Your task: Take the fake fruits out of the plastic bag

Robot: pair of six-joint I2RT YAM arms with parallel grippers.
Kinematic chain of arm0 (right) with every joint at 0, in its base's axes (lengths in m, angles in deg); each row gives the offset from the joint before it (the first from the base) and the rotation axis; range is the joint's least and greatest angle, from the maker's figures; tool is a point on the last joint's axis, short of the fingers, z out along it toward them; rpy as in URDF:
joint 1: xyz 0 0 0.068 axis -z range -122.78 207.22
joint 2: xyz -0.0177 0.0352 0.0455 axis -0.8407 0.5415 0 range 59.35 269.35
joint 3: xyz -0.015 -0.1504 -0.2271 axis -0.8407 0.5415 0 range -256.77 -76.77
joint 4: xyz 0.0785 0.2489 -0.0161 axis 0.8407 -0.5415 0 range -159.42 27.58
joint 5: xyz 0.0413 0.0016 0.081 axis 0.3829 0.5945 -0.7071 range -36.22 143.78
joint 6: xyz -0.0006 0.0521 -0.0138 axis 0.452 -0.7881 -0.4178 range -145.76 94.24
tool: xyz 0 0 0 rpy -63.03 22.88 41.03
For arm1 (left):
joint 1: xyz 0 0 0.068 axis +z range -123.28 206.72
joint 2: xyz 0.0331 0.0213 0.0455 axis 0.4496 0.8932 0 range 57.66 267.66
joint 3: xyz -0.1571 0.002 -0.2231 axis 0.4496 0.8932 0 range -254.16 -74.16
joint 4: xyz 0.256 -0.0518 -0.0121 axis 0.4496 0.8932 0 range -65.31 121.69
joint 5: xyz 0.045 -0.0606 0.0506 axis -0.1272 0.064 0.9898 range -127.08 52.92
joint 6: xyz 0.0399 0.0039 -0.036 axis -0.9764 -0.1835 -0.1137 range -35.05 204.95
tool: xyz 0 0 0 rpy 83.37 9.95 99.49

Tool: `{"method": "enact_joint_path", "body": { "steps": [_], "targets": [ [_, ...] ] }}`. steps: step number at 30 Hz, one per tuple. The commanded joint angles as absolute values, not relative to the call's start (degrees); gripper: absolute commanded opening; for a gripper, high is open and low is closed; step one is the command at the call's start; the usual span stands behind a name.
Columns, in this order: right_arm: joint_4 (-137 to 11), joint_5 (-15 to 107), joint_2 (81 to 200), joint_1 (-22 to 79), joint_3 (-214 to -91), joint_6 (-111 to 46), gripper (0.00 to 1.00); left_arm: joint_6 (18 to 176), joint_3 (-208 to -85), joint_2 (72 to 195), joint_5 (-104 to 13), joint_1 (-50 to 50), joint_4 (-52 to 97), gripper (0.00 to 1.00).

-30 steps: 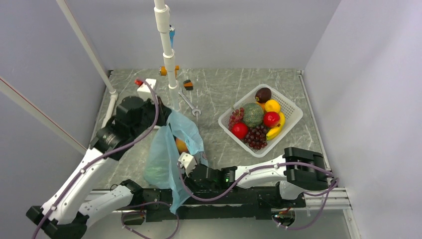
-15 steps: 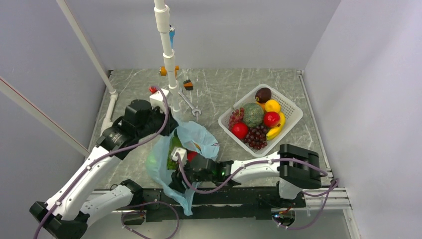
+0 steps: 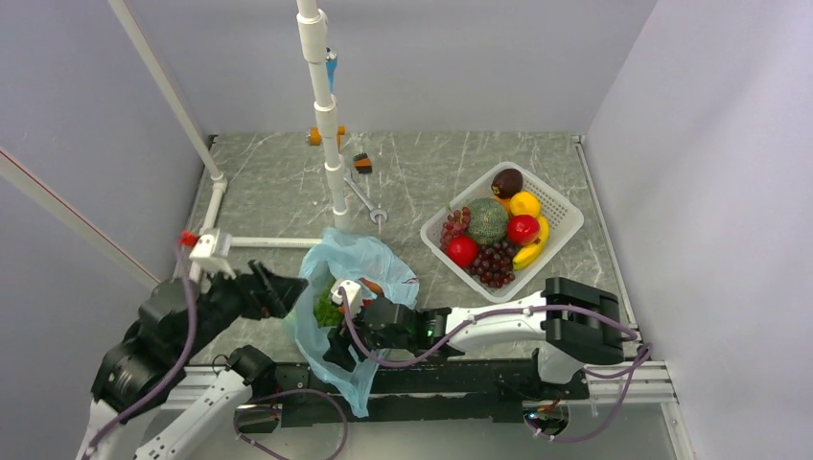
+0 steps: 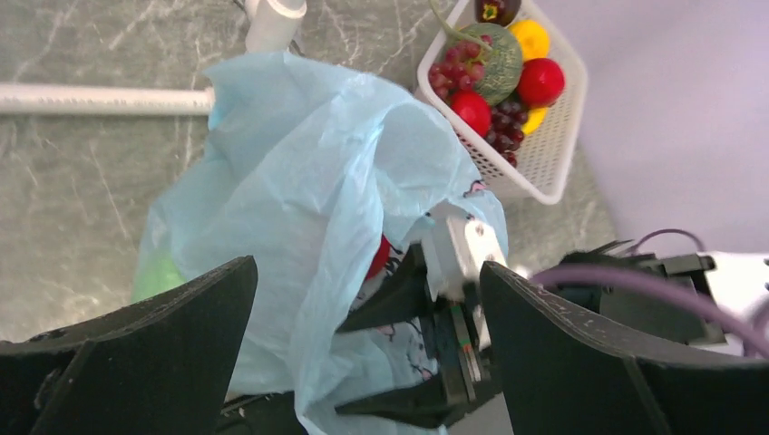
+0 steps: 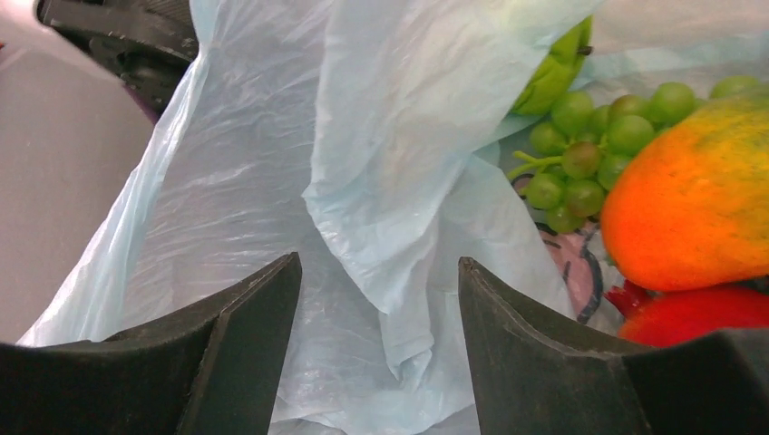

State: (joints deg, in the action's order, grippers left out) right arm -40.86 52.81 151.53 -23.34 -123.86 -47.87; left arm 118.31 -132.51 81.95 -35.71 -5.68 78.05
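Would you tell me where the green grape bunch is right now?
The green grape bunch lies inside the plastic bag, upper right in the right wrist view, just left of the orange-green mango.

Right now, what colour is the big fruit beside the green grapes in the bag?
Orange shading to yellow-green mango; clearest in right wrist view.

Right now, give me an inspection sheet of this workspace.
Surface: grey marbled table.
Job's things: blue bag slumped at the near edge; grapes, mango and a red fruit inside.
Clutter: basket of fruit, white pipe frame, small tools at the back.
Claws: left claw open beside the bag; right claw open at its mouth, film between its fingers.
Cables: purple cables along both arms.
Surroundings: grey walls.
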Motion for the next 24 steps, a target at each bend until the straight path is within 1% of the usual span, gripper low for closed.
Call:
{"method": "enact_joint_path", "body": {
  "steps": [1,3,5,8,11,13,16,20,22,24],
  "targets": [
    [-43.18,59.15,147.14,-22.86,-125.76,-50.19,0.68,128.4,-128.62,73.53,-35.51,-5.45,83.89,0.99],
    [-44.89,60.78,146.22,-22.81,-126.22,-49.88,0.7,129.35,-126.61,71.3,-37.94,-5.49,84.46,0.99],
    [-45.97,61.41,145.61,-22.85,-127.02,-49.45,0.74,130.07,-122.46,70.65,-41.57,-5.52,82.86,1.0],
    [-45.99,60.86,145.31,-22.77,-127.87,-49.47,0.79,129.63,-117.11,73.38,-45.2,-5.5,80.61,0.99],
    [-46.7,61.04,144.05,-22.73,-127.93,-49.45,0.82,127.29,-115.88,77.0,-44.99,-5.5,80.0,0.98],
    [-47.35,62.05,142.41,-22.7,-127.18,-48.68,0.84,125.24,-115.26,79.68,-43.88,-5.51,81.08,0.9],
    [-50.26,65.07,139.88,-21.97,-126.21,-47.31,0.88,123.15,-114.94,83.55,-39.6,-5.51,85.57,0.73],
    [-54.82,69.32,137.65,-19.6,-124.33,-45.16,0.92,120.41,-113.87,82.73,-42.22,-5.51,83.53,0.53],
    [-57.02,71.9,137.52,-19.14,-123.49,-43.1,0.96,120.07,-113.24,80.34,-42.82,-5.49,82.35,0.48],
    [-59.78,73.59,138.04,-18.64,-123.9,-42.03,0.99,120.22,-112.96,78.29,-42.7,-5.53,82.26,0.46]
  ]
}}
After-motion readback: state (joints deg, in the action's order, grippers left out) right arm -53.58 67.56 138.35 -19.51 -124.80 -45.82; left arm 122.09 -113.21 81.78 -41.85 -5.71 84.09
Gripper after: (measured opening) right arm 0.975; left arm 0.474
